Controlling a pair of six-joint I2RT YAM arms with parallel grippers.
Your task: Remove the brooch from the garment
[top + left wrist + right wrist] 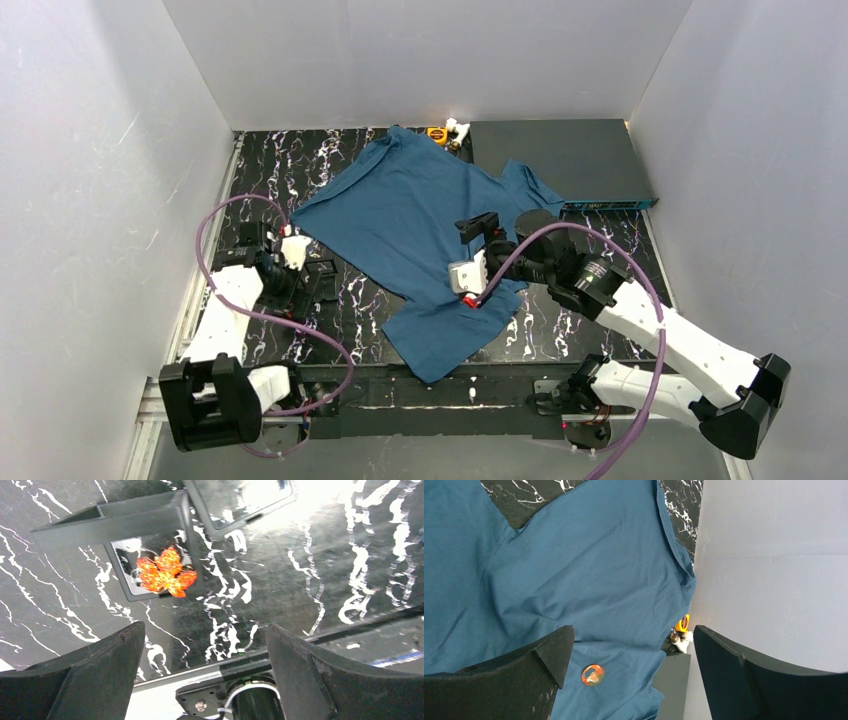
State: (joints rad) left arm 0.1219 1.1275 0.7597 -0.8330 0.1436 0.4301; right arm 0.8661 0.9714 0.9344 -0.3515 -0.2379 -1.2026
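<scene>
The dark teal T-shirt (400,215) lies spread flat in the middle of the black marbled table and fills most of the right wrist view (574,580). A round orange-red brooch (592,675) sits on the cloth, close to my right gripper's left finger. My right gripper (482,232) hovers open and empty over the shirt's right side (634,650). My left gripper (305,280) is open and empty (205,650) over bare table left of the shirt. An orange maple-leaf pin (165,572) lies in a small black box (120,517) ahead of it.
A flat grey box (560,160) lies at the back right, its corner against the shirt's sleeve. A yellow tape measure (437,132) and a small white object (681,640) sit by the back wall. A square black lid (240,500) lies beside the small box. White walls enclose the table.
</scene>
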